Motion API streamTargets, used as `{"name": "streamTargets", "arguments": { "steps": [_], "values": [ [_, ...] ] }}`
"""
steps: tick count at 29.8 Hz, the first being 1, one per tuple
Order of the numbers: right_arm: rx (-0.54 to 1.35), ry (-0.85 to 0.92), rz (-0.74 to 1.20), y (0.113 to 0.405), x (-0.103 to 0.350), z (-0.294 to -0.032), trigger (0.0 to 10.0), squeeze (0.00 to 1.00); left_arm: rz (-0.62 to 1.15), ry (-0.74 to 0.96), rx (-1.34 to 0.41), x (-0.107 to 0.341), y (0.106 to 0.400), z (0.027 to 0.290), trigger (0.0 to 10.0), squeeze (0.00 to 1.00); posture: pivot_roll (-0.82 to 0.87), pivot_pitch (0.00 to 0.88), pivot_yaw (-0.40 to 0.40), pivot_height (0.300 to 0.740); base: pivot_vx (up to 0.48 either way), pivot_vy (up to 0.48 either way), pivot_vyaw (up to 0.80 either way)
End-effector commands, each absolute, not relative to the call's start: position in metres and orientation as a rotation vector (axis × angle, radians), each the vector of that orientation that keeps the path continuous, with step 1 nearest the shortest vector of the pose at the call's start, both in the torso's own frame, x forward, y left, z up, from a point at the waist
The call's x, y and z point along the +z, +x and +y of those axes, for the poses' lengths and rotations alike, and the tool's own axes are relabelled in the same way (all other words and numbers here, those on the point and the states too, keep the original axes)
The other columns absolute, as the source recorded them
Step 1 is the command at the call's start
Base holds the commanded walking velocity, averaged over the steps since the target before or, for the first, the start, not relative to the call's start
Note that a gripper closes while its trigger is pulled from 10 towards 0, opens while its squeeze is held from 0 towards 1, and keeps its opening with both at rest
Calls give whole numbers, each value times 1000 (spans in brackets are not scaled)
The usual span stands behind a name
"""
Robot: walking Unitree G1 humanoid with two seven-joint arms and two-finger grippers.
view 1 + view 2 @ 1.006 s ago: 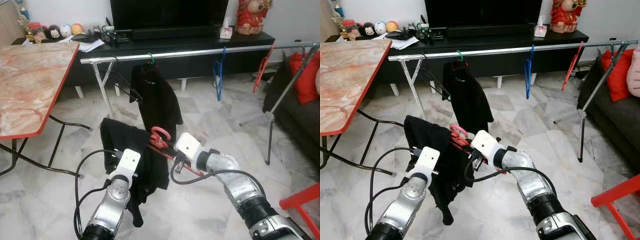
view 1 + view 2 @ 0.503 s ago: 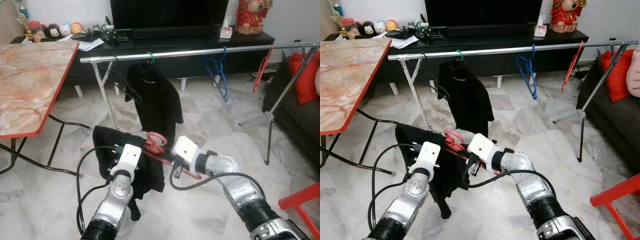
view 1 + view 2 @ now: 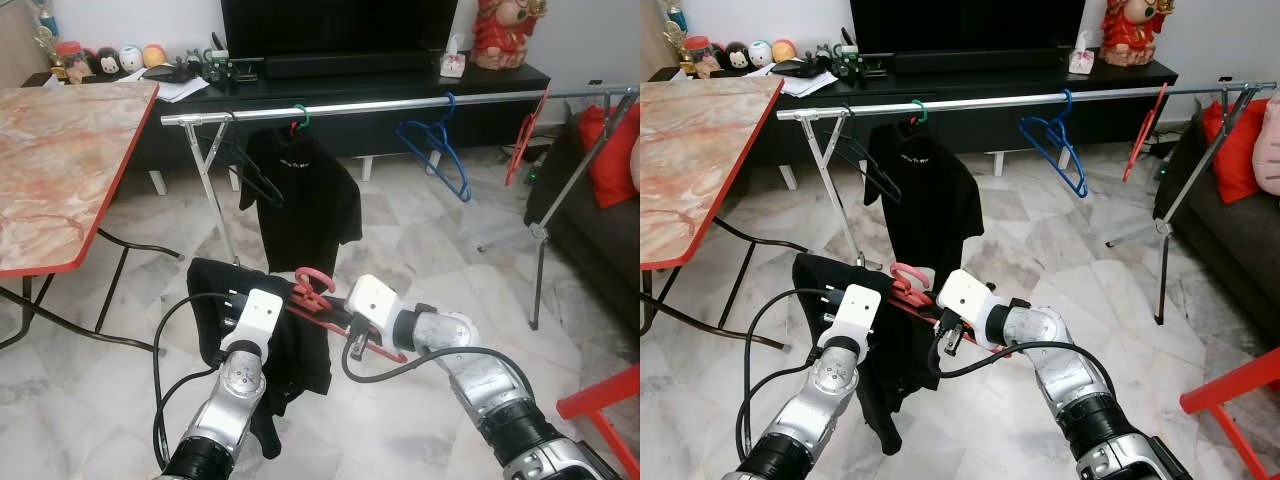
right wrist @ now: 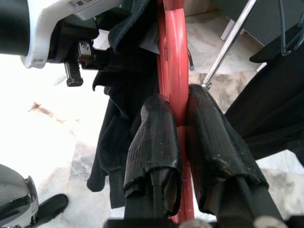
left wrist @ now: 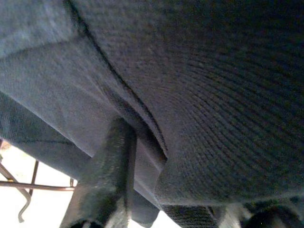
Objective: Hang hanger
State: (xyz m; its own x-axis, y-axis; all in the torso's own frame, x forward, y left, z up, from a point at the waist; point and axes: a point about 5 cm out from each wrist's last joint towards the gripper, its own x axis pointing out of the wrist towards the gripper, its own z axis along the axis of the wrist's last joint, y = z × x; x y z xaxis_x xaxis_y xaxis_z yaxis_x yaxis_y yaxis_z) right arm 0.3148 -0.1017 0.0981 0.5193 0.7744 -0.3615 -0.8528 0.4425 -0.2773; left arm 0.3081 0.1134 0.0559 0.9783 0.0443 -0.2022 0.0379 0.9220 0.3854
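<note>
A red hanger carries a black garment low in front of me. My right gripper is shut on the hanger's red bar, just below its hook. My left gripper is buried in the garment on the left side. One of its fingers presses into a fold of the dark cloth. Beyond stands the silver clothes rail, bearing a black T-shirt on a green hook, a bare black hanger, a blue hanger and a red one.
A marble-topped table with a red edge stands at the left. A black TV stand runs behind the rail. A dark sofa with a red cushion sits at the right, and a red chair frame is near my right arm.
The black T-shirt and the blue hanger on the rail have turned broadside to me. The held hanger and garment have shifted a little to the left.
</note>
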Motion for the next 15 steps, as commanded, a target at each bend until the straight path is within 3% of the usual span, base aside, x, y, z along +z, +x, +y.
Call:
{"name": "streamTargets", "arguments": {
  "steps": [1,15],
  "values": [
    [1032,-474,132,315,109,-97,0,0,198,426,-14,58,310,113,0,0,-64,0,-16,740,0,0,0],
    [1030,-485,149,314,107,-101,0,0,184,430,-16,60,311,115,0,0,-61,0,-16,740,0,0,0]
  ]
}}
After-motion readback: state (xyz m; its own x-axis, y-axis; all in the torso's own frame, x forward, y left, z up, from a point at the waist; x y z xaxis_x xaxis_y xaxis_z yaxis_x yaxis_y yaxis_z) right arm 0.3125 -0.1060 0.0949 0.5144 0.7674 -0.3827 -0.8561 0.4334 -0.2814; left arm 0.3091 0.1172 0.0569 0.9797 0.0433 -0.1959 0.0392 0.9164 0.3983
